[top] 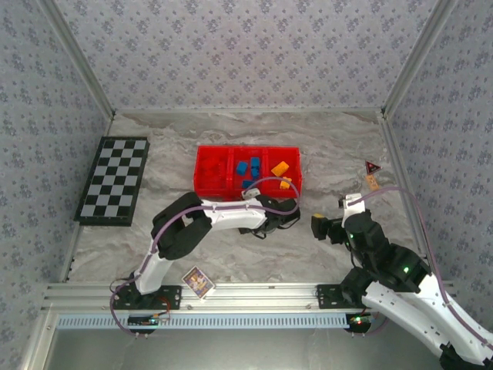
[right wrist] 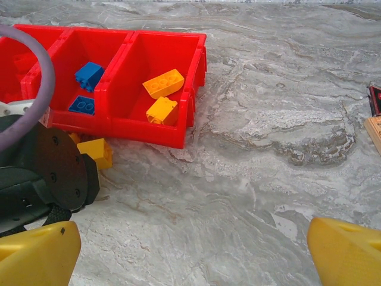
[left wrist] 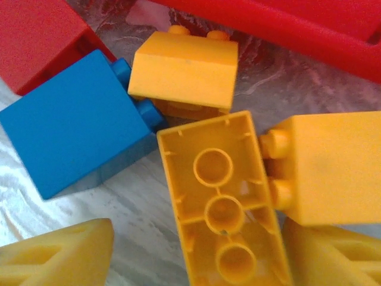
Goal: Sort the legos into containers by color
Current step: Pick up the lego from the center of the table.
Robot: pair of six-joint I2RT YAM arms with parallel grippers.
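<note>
The red tray has three compartments. Blue legos lie in its middle one and orange-yellow legos in its right one. Just in front of the tray, my left gripper hangs low over a cluster of loose legos. An upside-down orange-yellow brick lies between its yellow fingers, with a gap left on the left side, so it is open. Around that brick lie a blue brick, two more orange-yellow bricks and a red brick. My right gripper stands open over bare table.
A black-and-white checkered board lies at the far left. A small picture card sits near the left arm's base. A small red triangular sign stands at the right. Patterned walls enclose the marble-look table.
</note>
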